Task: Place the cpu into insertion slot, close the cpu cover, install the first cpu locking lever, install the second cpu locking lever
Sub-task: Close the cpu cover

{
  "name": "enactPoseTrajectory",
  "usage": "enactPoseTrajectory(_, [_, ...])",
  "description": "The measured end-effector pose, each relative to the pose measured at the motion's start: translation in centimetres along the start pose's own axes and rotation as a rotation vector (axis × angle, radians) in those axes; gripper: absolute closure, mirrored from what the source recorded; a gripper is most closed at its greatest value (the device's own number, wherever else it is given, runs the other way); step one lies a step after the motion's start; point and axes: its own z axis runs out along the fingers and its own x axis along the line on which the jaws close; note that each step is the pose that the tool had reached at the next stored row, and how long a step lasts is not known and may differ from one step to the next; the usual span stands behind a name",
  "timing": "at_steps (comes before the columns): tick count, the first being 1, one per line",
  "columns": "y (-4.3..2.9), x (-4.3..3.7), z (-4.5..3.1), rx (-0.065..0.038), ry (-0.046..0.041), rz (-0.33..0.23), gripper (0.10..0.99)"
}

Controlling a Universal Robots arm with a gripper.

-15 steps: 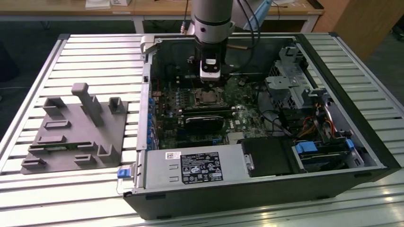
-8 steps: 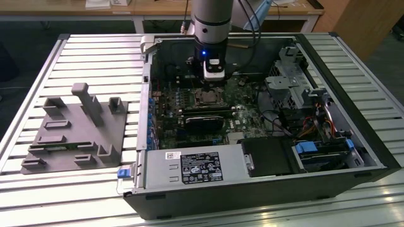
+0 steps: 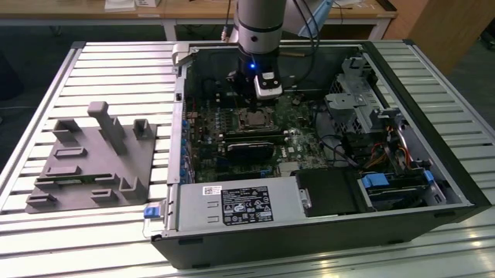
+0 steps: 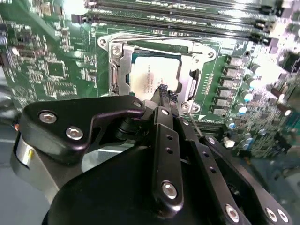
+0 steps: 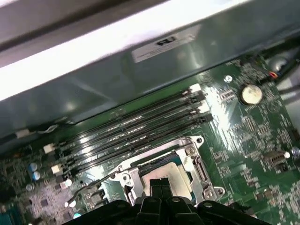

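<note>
Pincer (image 4: 163,91) shut, fingertips pressed together, nothing gripped. In both wrist views the tips sit right over the cpu (image 4: 144,75), near its edge; we can't tell if they touch it. The cpu lies flat inside the insertion slot (image 3: 251,120), pale metal top facing up. The cpu cover (image 4: 118,65) is down flat around the chip, which shows through the cover's window. In the first wrist view we see a thin locking lever (image 5: 89,186) running out from the socket's corner. We can't tell whether it is latched.

The long black memory slots (image 5: 131,133) run just beside the socket on the green motherboard (image 4: 56,70).

In the exterior view the arm (image 3: 259,29) comes straight down into the open computer case (image 3: 309,231), with the pincer low over the socket. The case lies on its side on the slatted metal worktop (image 3: 116,63). A grey fixture block (image 3: 93,162) sits on the worktop at the exterior view's left, apart from the case.
</note>
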Motion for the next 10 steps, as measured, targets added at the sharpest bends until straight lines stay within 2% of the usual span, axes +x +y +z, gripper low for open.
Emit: enactPoseTrajectory(10, [-0.02, 0.0, 0.38, 0.001, 0.008, -0.176, 0.98])
